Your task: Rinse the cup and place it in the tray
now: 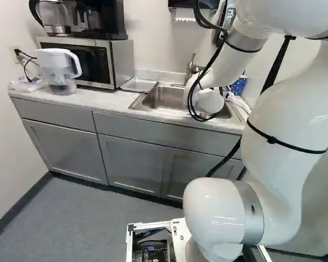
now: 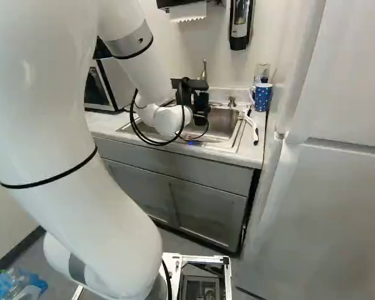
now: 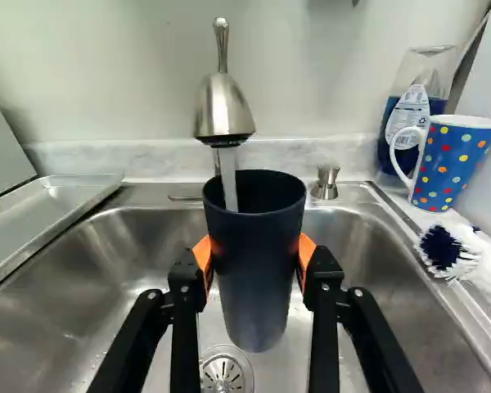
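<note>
Black and upright, the cup was clamped by the gripper under running water; slow swirling (clear of the faucet) seemed advised, then emptying over the drain.

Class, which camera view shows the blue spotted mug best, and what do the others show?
The wrist view: the mug appears largest there, with handle, rim and coloured dots distinct. The right base view shows it smaller, handle included; the left base view, only a small, partly hidden blue patch.
</note>
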